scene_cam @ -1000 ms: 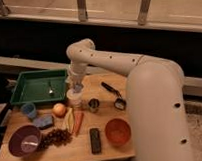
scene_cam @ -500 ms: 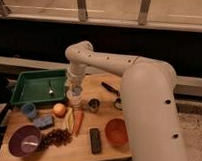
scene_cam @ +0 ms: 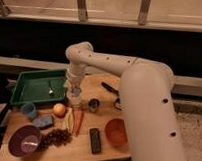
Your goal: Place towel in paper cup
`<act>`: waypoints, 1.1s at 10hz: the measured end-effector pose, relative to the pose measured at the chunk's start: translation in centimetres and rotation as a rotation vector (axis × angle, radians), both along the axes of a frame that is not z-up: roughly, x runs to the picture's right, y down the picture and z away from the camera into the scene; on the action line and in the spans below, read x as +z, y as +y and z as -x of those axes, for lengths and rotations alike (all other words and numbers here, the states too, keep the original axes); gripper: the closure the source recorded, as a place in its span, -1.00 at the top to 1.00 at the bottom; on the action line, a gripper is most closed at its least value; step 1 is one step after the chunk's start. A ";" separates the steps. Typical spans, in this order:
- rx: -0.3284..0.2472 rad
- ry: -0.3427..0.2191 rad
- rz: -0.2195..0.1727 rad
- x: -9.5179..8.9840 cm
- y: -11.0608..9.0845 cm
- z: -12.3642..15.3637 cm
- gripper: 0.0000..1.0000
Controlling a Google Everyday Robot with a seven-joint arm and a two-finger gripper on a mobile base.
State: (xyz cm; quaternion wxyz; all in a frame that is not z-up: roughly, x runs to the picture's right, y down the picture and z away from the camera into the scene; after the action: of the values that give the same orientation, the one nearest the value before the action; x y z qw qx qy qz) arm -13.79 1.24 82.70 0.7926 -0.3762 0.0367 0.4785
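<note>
Gripper over the cup, beside the green tray

We saw the gripper (scene_cam: 75, 92) just right of the green tray (scene_cam: 25, 86), directly above the paper cup (scene_cam: 75, 99); we could not tell its grip, nor find the towel.

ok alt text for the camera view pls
A white robot arm reaches over a wooden table, its gripper low near the green tray. Around it lie an orange, carrot, purple bowl and orange bowl.

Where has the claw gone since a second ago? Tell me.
Barely moved: the claw stays low over the table beside the green tray, by the carrot; the arm behind swung left.
</note>
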 end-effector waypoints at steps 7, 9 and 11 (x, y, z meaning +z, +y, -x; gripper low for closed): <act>0.023 0.017 -0.034 0.1 -1.6 -1.0 0.46; 0.053 0.070 -0.085 0.6 -3.8 -2.9 0.46; 0.114 0.142 -0.142 0.7 -6.0 -5.8 0.46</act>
State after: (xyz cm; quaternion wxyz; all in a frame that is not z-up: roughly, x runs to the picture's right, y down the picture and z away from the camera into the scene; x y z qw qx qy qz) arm -7.98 -4.78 83.43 0.7841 -0.2858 0.0370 0.5497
